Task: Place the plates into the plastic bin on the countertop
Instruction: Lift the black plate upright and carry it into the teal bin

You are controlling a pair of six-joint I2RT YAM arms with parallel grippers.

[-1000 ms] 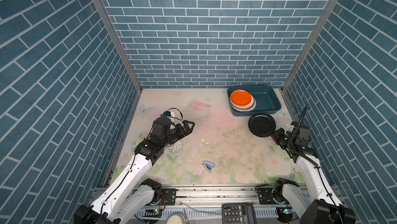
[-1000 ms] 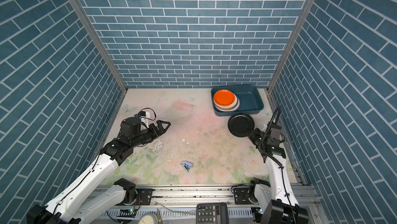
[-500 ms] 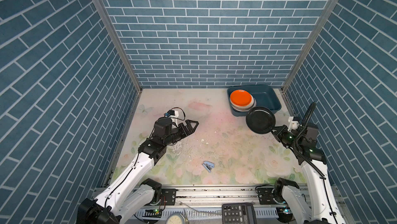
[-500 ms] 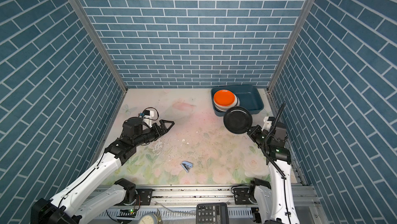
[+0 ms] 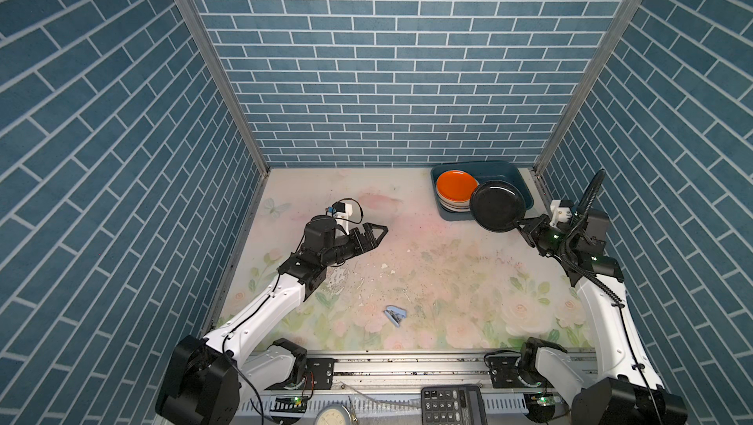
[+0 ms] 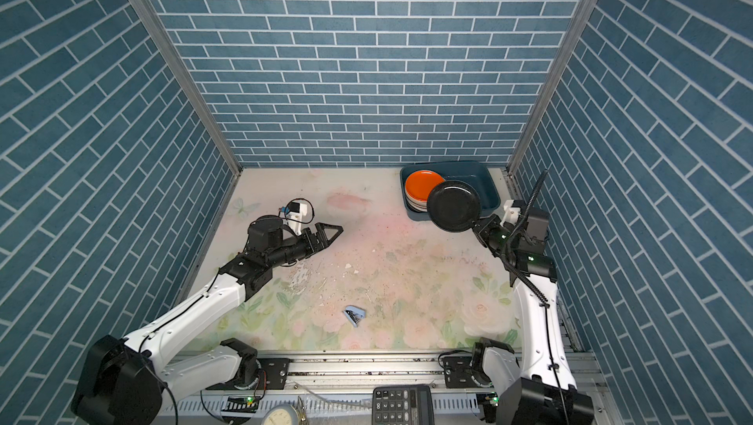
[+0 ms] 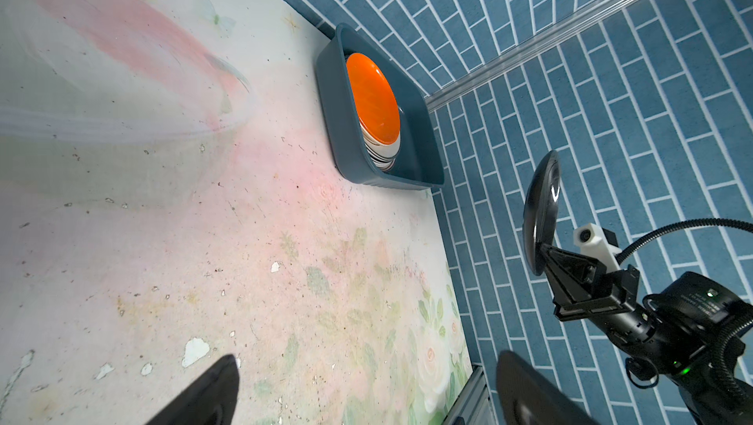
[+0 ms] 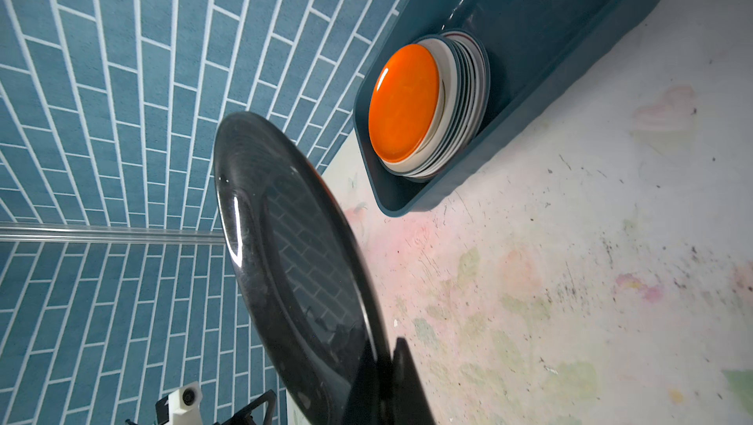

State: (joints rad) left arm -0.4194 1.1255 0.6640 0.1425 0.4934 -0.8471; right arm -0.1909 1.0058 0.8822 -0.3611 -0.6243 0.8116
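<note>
The one countertop (image 5: 407,248) carries one plastic bin (image 5: 503,172) in its far right corner. Inside the bin, at its left end, sits a single stack of plates (image 5: 455,186). Only the orange top plate shows fully, and the rims beneath lie too close together to count. One black plate (image 5: 498,206) hangs tilted in the air; in both top views it hides the bin's near rim. The right gripper (image 5: 519,224) is clamped on that plate's edge. The left gripper (image 5: 379,235), jaws spread wide and empty, is well left of the bin. One small blue scrap (image 5: 395,316) lies well apart from the bin, too small to identify.
</note>
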